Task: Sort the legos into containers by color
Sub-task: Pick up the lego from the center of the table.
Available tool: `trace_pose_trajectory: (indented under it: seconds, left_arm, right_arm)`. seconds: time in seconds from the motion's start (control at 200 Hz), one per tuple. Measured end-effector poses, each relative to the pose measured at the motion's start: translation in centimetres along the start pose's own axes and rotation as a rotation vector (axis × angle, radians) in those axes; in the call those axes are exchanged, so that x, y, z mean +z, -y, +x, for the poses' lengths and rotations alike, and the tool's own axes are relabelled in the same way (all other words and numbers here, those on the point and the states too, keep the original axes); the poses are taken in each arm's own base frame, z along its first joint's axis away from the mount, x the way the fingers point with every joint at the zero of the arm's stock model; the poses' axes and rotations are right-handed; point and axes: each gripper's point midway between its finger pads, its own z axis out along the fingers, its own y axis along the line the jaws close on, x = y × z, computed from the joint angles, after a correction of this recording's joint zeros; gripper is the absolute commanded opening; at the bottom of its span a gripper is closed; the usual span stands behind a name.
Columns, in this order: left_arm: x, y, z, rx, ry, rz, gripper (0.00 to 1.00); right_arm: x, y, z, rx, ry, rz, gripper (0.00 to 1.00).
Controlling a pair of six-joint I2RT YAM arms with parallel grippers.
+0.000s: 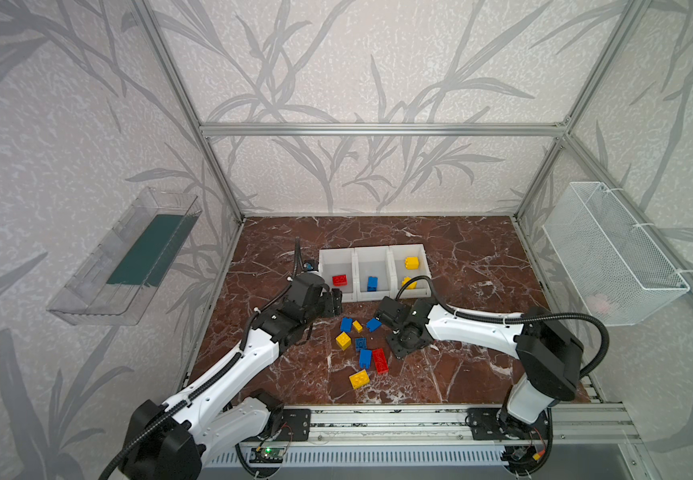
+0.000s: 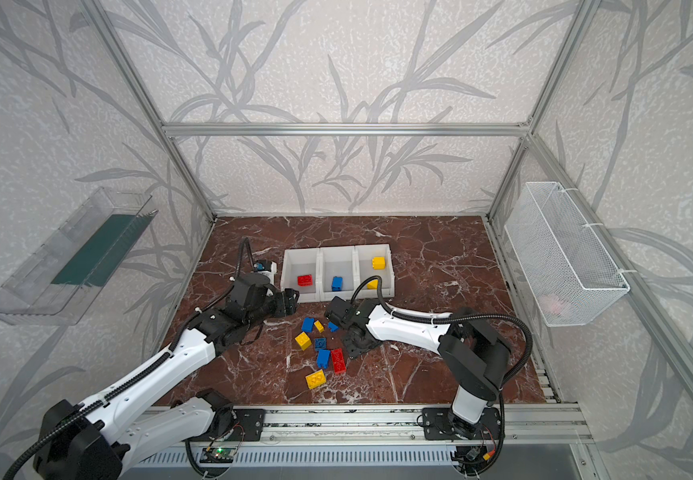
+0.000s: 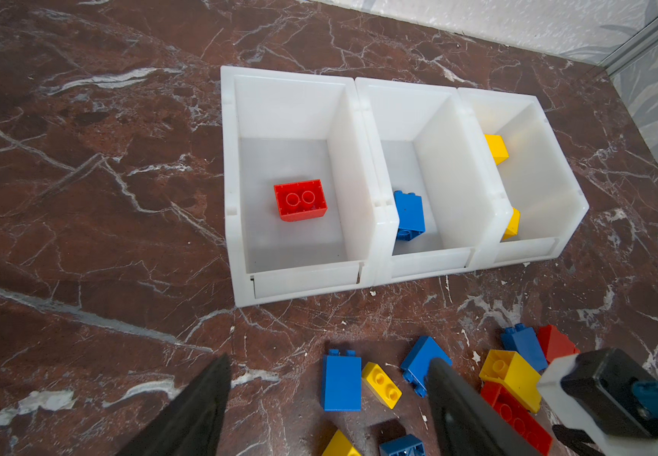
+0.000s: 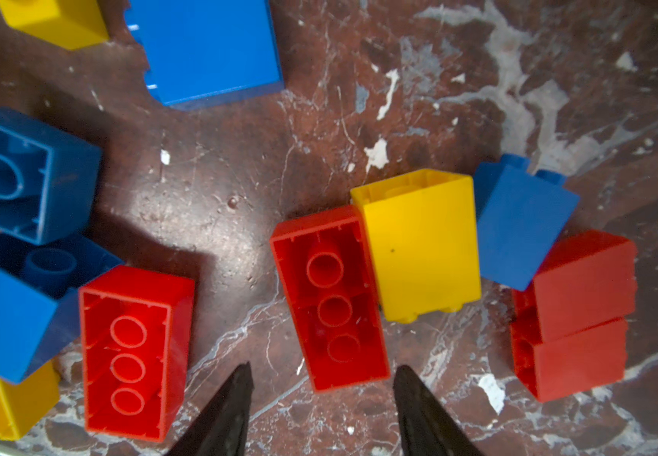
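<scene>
Now, right claw (image 4: 321, 371): open, straddling the near end of an upturned red brick (image 4: 329, 300) on the desk (image 4: 201, 177).
Left claw (image 3: 329, 359): open, empty, near the bins (image 3: 359, 91).
Risk: touching yellow brick (image 4: 418, 244) may snag a fingertip, skewing the grip.

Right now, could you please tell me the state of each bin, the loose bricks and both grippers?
Left bin, holds one red brick.
Middle bin, holds one blue brick.
Right bin, holds two yellow bricks.
Loose bricks, unsorted on the table.
Left gripper, open, empty.
Right gripper, open, straddling an upturned red brick, not closed on it.
</scene>
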Motion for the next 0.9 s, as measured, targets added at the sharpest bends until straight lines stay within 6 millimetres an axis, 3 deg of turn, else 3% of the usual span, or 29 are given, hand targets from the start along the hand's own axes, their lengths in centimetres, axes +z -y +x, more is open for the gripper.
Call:
trace_pose_trajectory:
  seconds: [0.38,0.66,0.78,0.9]
  left_arm:
    - [0.0,0.0,0.0,-0.001,0.0,0.0,0.8]
    - [-0.1,-0.1,0.1,-0.004,-0.002,-0.003,0.8]
    - [-0.4,-0.4,0.3,-0.008,-0.005,-0.012,0.8]
    - [-1.1,-0.8,0.4,-0.022,0.013,-0.022,0.8]
  right_arm:
    - [1.2,-0.5,-0.4,0.003,0.002,-0.012,0.34]
    - [1.1,-0.7,-0.4,-0.004,0.003,-0.015,0.32]
    - [0.4,-1.1,-0.8,-0.023,0.006,-0.024,0.31]
    - [-2.0,-2.3,-3.3,-0.052,0.067,-0.057,0.32]
